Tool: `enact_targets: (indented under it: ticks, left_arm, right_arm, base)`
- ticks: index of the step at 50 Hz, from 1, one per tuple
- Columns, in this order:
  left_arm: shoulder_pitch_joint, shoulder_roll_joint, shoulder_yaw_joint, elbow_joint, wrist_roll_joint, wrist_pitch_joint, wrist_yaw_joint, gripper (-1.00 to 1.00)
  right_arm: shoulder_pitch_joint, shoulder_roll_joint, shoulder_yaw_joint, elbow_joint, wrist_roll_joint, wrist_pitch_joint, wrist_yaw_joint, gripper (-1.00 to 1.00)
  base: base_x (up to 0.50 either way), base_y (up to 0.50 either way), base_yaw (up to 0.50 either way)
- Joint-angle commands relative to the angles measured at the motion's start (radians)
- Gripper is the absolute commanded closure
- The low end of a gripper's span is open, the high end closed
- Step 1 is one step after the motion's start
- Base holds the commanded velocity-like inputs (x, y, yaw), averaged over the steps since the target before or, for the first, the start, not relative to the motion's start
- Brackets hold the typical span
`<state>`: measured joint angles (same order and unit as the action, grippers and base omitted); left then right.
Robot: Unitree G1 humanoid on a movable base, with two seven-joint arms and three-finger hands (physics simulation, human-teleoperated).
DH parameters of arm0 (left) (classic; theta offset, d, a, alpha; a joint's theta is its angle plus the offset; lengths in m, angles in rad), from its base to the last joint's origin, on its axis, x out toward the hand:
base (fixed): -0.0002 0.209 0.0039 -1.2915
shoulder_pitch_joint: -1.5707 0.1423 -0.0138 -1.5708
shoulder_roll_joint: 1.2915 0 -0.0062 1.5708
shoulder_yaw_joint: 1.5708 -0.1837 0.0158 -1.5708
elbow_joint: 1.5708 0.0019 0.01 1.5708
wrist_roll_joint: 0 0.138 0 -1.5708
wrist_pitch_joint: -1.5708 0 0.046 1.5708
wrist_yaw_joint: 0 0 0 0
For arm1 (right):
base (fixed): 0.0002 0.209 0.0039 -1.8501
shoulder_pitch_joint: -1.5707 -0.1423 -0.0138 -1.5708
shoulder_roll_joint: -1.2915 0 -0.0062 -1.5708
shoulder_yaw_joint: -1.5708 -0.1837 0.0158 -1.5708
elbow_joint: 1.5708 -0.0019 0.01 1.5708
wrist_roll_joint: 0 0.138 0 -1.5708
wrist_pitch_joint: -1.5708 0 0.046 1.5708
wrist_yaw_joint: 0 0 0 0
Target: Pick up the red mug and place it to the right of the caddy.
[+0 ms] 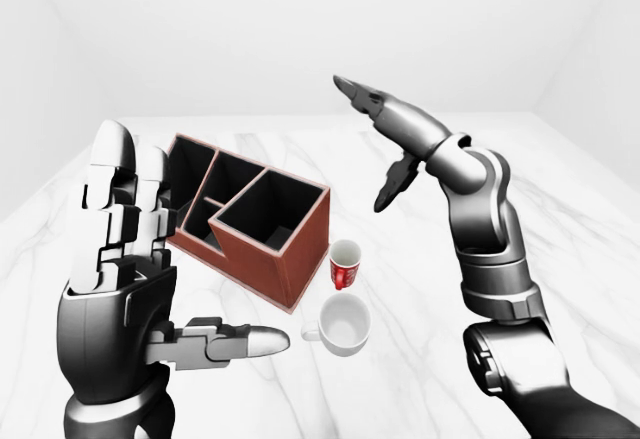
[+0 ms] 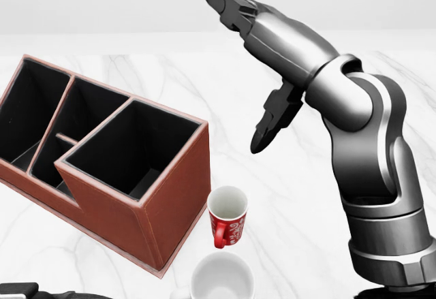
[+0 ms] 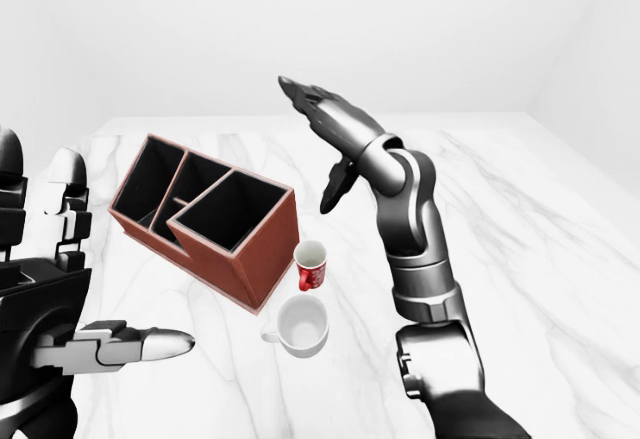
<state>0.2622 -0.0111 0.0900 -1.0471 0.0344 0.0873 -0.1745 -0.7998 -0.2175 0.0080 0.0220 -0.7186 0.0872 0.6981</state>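
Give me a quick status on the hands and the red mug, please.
Right hand open, raised clear above the table. Left hand open, empty. Red mug upright right of the caddy, nearly touching it. White mug close below.

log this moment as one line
right hand: open, raised | red mug: upright on table, right of caddy | left hand: open

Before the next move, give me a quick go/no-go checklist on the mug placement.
1. Red mug upright on the marble counter: ok.
2. Red mug at the right of the caddy in the head view: ok.
3. Right hand open, raised clear of the mug: ok.
4. Left hand open, holding nothing: ok.
5. Gap between red mug and white mug: ok.
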Motion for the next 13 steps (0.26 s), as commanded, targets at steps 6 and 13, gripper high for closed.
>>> enact_targets:
  ticks: [6,13]
  left_arm:
    - [-0.003,0.003,-0.015,0.000,0.009,0.000,0.006,-1.00]
    - [0.002,0.002,-0.023,0.000,0.016,0.000,0.005,-1.00]
  right_arm:
    - [-0.179,-0.096,-0.050,-0.335,0.112,0.000,0.000,-1.00]
    - [-0.192,-0.142,-0.062,-0.497,0.260,0.000,0.000,-1.00]
  base:
    - [0.00,0.00,0.00]
    - [0.00,0.00,0.00]
